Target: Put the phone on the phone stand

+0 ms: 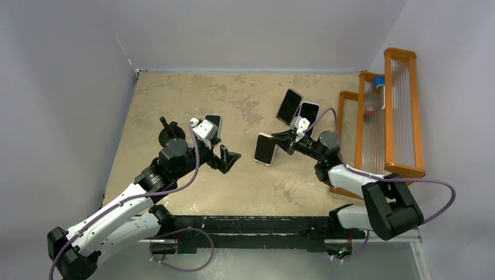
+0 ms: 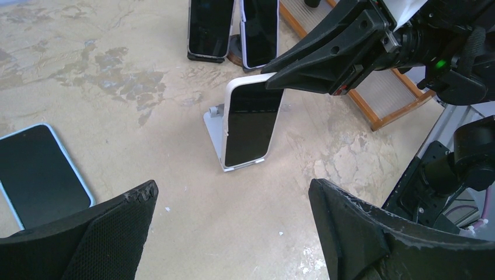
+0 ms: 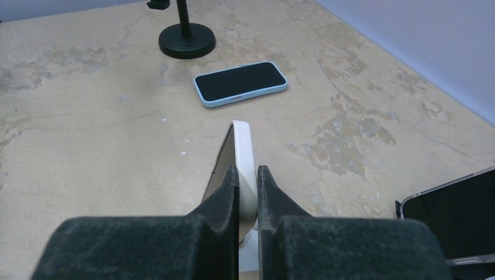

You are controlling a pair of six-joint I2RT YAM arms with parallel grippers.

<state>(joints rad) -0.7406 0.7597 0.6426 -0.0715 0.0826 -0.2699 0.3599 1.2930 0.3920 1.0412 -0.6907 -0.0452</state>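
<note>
A white-cased phone (image 1: pixel 265 149) stands upright, its lower edge on the lip of a small silver stand (image 2: pixel 213 121). Its dark screen shows in the left wrist view (image 2: pixel 251 125). My right gripper (image 1: pixel 281 140) is shut on the phone's top edge. In the right wrist view both fingers (image 3: pixel 229 186) pinch the white case (image 3: pixel 242 143). My left gripper (image 1: pixel 229 158) is open and empty, to the left of the phone and above the table. Its two fingers (image 2: pixel 125 207) frame bare table in front of the stand.
A blue-cased phone (image 1: pixel 213 121) lies flat behind the left gripper. Two more phones (image 1: pixel 289 105) (image 1: pixel 307 112) stand on stands behind the right gripper. A black round-based stand (image 3: pixel 187 44) is at the far left. An orange rack (image 1: pixel 388 116) lines the right wall.
</note>
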